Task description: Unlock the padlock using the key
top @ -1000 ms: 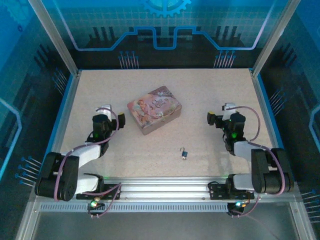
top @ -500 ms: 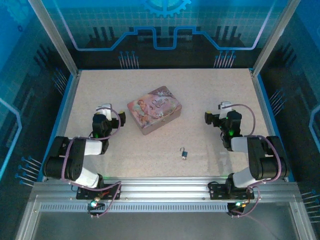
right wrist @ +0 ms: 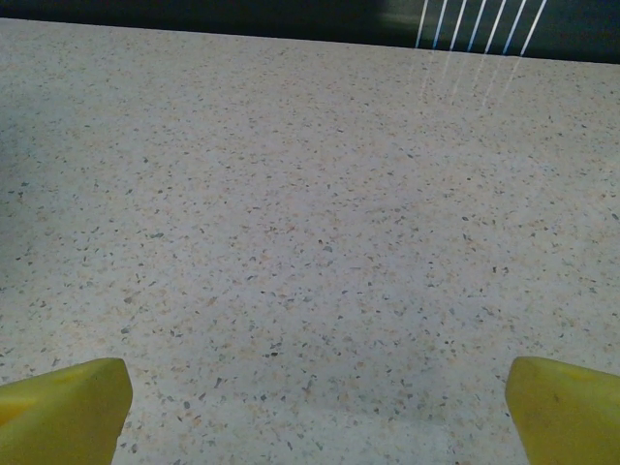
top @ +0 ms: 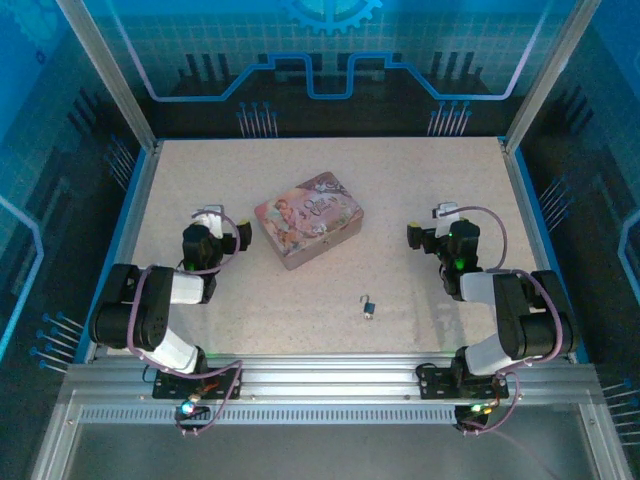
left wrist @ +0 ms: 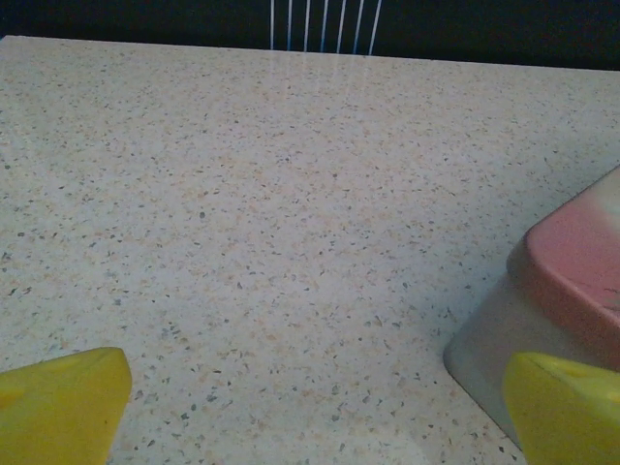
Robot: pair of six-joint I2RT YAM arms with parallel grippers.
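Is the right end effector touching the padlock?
Apart. The top view shows a stretch of bare table between the right end effector and the padlock.

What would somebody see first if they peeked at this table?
The pink picture tin in the middle of the speckled table catches the eye first. A tiny dark padlock lies alone nearer the front, to the right of the tin. The left gripper and the right gripper sit open on either side, holding nothing.
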